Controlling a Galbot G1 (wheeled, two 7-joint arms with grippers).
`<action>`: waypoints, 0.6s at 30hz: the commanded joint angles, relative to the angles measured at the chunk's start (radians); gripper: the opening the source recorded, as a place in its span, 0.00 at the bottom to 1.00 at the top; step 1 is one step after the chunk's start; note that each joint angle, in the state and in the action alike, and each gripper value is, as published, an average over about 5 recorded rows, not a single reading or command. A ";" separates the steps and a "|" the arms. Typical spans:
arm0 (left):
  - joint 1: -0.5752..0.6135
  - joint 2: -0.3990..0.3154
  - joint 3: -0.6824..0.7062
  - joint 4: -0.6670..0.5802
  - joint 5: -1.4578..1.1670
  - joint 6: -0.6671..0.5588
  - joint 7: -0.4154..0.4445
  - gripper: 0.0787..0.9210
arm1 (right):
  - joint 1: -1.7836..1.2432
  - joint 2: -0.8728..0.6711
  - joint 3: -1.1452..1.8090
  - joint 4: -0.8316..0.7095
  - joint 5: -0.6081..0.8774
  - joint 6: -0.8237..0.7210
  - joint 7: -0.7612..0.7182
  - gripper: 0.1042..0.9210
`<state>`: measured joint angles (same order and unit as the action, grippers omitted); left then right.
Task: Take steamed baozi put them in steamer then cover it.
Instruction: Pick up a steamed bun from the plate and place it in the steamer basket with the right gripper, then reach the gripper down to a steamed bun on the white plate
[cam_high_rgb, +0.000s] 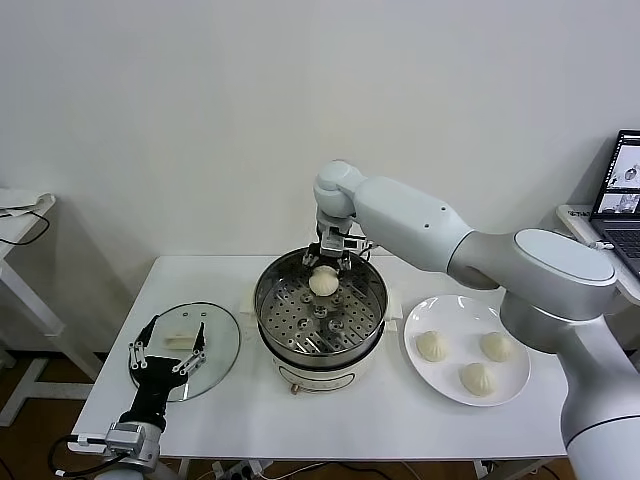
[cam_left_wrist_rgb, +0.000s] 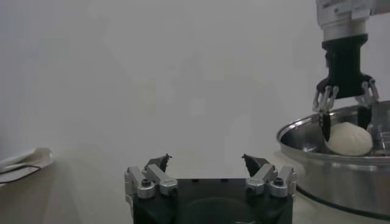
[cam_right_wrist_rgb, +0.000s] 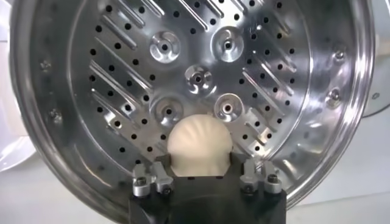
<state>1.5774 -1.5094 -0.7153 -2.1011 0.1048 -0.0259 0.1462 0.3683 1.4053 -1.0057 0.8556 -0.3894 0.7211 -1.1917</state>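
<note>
One steamed baozi (cam_high_rgb: 322, 283) (cam_right_wrist_rgb: 200, 143) rests on the perforated tray at the far side of the steamer (cam_high_rgb: 263, 305) (cam_right_wrist_rgb: 24, 91). My right gripper (cam_high_rgb: 324, 270) (cam_right_wrist_rgb: 200, 163) hangs straight over it, open, one finger on each side of the bun. In the left wrist view that gripper (cam_left_wrist_rgb: 345, 122) straddles the bun (cam_left_wrist_rgb: 348, 139) behind the steamer's rim (cam_left_wrist_rgb: 317, 164). Three more baozi (cam_high_rgb: 432, 346) lie on the white plate (cam_high_rgb: 445, 388). The glass cover (cam_high_rgb: 218, 345) lies flat at the table's left. My left gripper (cam_high_rgb: 168, 352) (cam_left_wrist_rgb: 206, 161) hovers open above its white handle (cam_high_rgb: 182, 340).
The plate stands just right of the steamer, on the white table (cam_high_rgb: 380, 420). An open laptop (cam_high_rgb: 625, 195) sits on a side table at the far right. Another small white table (cam_high_rgb: 20, 225) stands at the far left. A white wall runs behind.
</note>
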 joint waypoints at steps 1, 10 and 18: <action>0.001 0.001 -0.001 -0.002 0.000 0.000 0.000 0.88 | 0.000 -0.001 0.009 0.010 0.036 -0.024 0.002 0.87; 0.004 0.003 0.001 -0.003 0.001 -0.001 0.002 0.88 | 0.255 -0.284 -0.053 0.280 0.420 -0.207 -0.131 0.88; 0.006 0.000 0.015 -0.011 0.008 -0.004 0.001 0.88 | 0.319 -0.630 -0.161 0.412 0.591 -0.539 -0.186 0.88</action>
<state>1.5832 -1.5106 -0.7033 -2.1109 0.1115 -0.0297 0.1483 0.5916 1.0148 -1.1071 1.1383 0.0202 0.3930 -1.3202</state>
